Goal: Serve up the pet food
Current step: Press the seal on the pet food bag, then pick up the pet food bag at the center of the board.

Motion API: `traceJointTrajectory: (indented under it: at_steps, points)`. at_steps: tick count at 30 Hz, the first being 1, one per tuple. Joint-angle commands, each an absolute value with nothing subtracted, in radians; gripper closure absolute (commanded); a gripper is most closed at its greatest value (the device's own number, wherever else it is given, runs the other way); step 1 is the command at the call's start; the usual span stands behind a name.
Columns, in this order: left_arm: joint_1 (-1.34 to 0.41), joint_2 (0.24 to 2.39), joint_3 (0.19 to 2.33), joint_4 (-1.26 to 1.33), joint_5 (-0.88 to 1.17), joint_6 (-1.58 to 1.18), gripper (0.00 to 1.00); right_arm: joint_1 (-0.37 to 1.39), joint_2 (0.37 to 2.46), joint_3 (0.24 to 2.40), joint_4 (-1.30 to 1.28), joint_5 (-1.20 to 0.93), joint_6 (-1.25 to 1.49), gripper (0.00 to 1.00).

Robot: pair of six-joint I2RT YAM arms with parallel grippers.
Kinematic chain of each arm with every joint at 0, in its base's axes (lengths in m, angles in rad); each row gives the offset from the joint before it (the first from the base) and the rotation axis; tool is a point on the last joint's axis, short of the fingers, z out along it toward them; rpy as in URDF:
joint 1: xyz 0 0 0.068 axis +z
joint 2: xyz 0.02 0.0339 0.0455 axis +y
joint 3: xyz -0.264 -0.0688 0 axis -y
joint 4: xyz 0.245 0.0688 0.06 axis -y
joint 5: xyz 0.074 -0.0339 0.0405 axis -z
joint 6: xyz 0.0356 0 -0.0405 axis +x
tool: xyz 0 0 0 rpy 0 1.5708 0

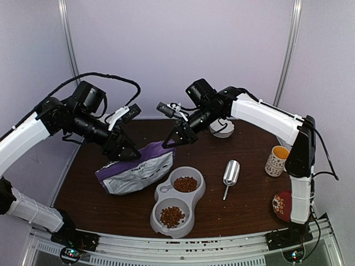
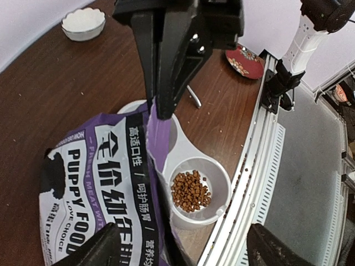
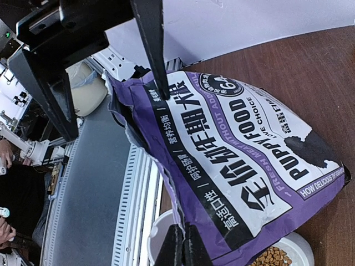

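Fingers of the left gripper [image 2: 183,238] stand wide apart above the left end of the purple bag [image 1: 136,173], with the bag's open edge between them, not yet gripped, so that side of the bag has no support beyond the counter [image 1: 111,133] it sags onto. Moving right, the bag's upper corner is lifted and pinched flat in the right gripper [image 1: 175,138], whose jaws are closed tight on a thin fold of the torn edge. This one narrow hold is where I judge the trouble lies. The fold could slide out of the pinch or the tear could run further, and the bag would then flop down. Just to its right sits the grey double bowl [image 1: 164,192], and the pet food [image 1: 185,184] lies in both of its cups, a modest heap of reddish-brown pellets in each, so the serving looks largely done. A falling bag could land on the rear cup, knock pellets out or shove the bowl toward the near rail. If the bag's mouth tips low while it is carried away, more food could spill onto the counter; how much remains inside cannot be told. A sideways swing of the right arm could also drag the bag across the bowl. Further right, the metal scoop [image 1: 231,173] lies apart from the bowl, then a patterned mug [image 1: 275,160] and a red plate [image 1: 282,204], all well clear of the bag.
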State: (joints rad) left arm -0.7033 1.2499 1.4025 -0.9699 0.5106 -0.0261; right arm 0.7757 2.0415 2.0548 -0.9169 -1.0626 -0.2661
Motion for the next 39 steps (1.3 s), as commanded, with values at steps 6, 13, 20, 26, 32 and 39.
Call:
traceJointTrajectory:
  at_steps: [6,13,20,26,32,39]
  points:
    - [-0.707,1.349,1.419,-1.005,0.602,-0.038,0.4,0.772,1.942,1.975,-0.871,-0.979,-0.33,1.0]
    - [-0.707,1.367,1.381,-1.012,0.632,-0.028,0.75,0.772,1.933,1.98,-0.874,-0.983,-0.354,1.0]
    - [-0.707,1.377,1.336,-0.989,0.799,-0.059,1.0,0.772,1.907,1.953,-0.802,-0.966,-0.397,1.0]
    - [-0.697,1.368,1.304,-0.967,0.798,-0.124,1.0,0.772,1.823,1.831,-0.546,-0.928,-0.293,0.6]
    - [-0.58,1.272,1.221,-0.922,0.767,-0.159,1.0,0.772,1.755,1.747,-0.434,-0.855,-0.219,0.44]
    - [-0.392,1.148,1.152,-0.972,0.728,-0.111,1.0,0.769,1.695,1.705,-0.355,-0.746,-0.118,0.28]
